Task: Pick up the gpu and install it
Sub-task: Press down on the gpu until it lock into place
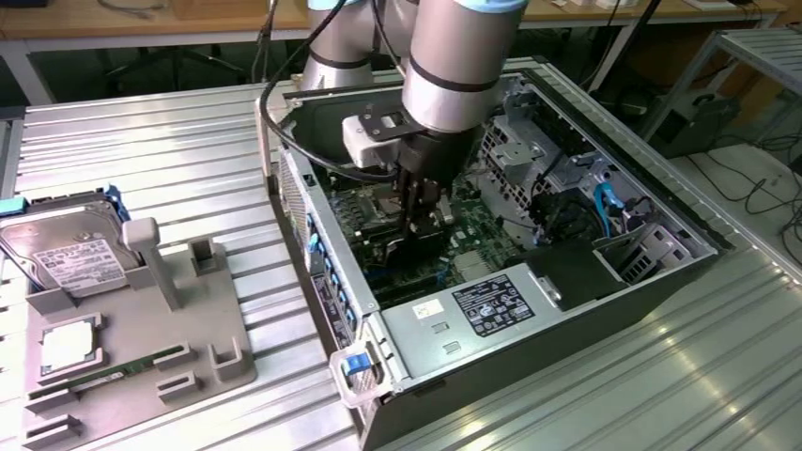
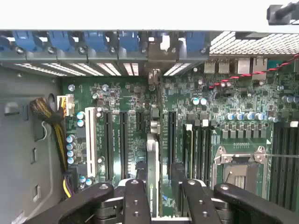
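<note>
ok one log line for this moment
gripper: shut on gpu | where: inside computer case, over motherboard slots | gpu: edge-on, upright | seated: cannot tell

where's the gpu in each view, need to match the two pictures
Exterior view: the gpu hangs edge-on under the gripper, inside the open computer case, low over the motherboard.
Wrist view: the gpu is the thin upright strip between the gripper's fingers, lined up along the dark expansion slots.
Shared landmark: the green motherboard.
</note>
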{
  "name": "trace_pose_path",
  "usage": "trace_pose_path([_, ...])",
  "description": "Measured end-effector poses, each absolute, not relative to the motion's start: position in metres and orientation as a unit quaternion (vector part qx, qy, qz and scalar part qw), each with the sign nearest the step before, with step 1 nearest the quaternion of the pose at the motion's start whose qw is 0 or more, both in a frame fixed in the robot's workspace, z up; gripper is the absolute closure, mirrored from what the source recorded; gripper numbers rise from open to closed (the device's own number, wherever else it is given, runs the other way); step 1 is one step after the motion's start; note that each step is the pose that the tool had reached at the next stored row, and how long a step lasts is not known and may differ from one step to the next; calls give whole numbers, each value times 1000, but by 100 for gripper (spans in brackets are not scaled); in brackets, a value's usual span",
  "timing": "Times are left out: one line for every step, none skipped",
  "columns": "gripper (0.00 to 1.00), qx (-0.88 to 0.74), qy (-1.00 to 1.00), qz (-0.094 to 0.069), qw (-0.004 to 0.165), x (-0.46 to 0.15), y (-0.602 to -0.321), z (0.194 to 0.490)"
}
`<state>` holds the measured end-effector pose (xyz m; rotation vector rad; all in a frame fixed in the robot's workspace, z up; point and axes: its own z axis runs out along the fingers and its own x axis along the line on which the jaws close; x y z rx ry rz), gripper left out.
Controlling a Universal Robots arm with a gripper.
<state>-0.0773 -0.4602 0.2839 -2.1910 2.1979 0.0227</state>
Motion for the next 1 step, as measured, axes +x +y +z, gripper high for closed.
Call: trace_pose_path([89, -706, 708, 7, 19, -77, -460, 284])
